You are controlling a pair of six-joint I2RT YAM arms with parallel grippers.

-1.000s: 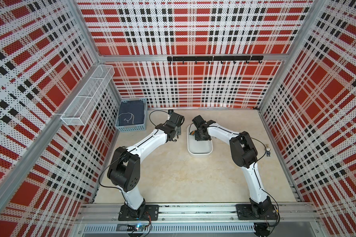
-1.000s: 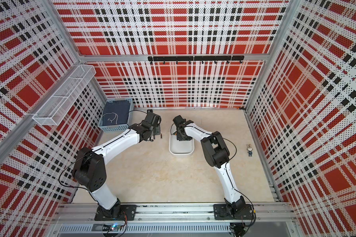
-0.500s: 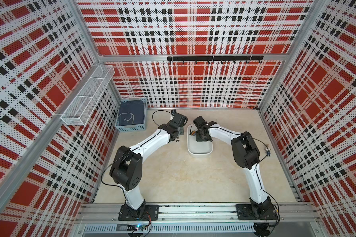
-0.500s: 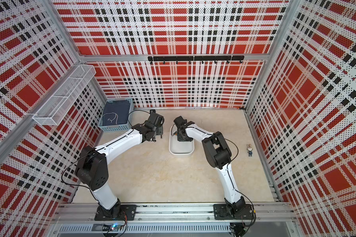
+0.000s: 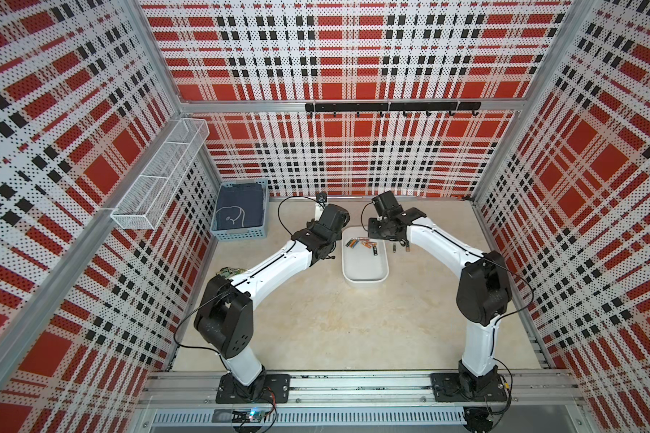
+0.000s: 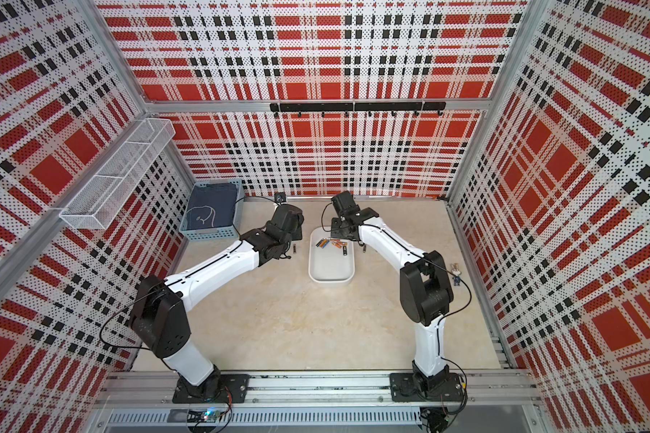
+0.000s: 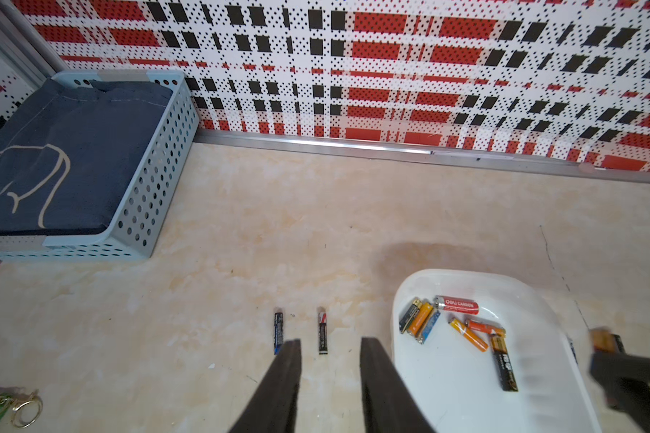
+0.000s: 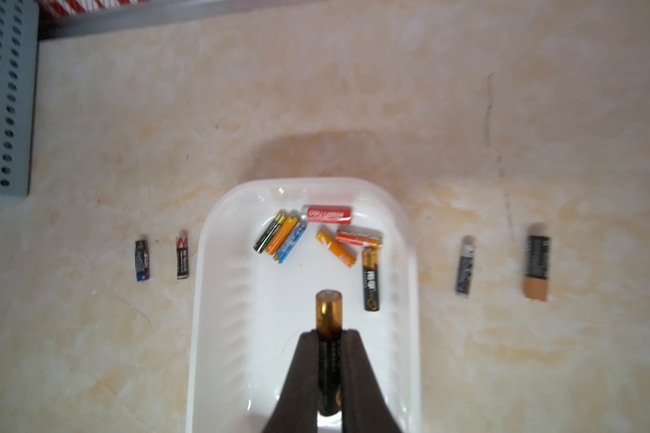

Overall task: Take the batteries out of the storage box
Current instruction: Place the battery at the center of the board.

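Pinching a black-and-gold battery [image 8: 329, 311] across its dark barrel, the right gripper [image 8: 329, 333] hangs over the storage box [image 8: 218, 300], fingers clamped tight with the gold end poking out past the tips. We judge these cells to be rigid, fairly light and slick-skinned, round enough to roll or squirt out of a skewed pinch. So we would take each one across the middle of its barrel, jaws square to its length. Seven more batteries [image 8: 334, 248] lie loose at the far end of the box, several touching, which leaves little finger room between them. The left gripper [image 7: 331, 343] is spread and empty, well above the table [image 7: 278, 225] just beside two cells [image 7: 322, 331] laid out there; two others [image 8: 465, 266] lie on the box's opposite side. We read the marbled table as smooth and level, so a dropped cell may wander. Open ground flanks the box; the blue basket [image 7: 147, 187] and plaid wall [image 5: 353, 56] stand well clear.
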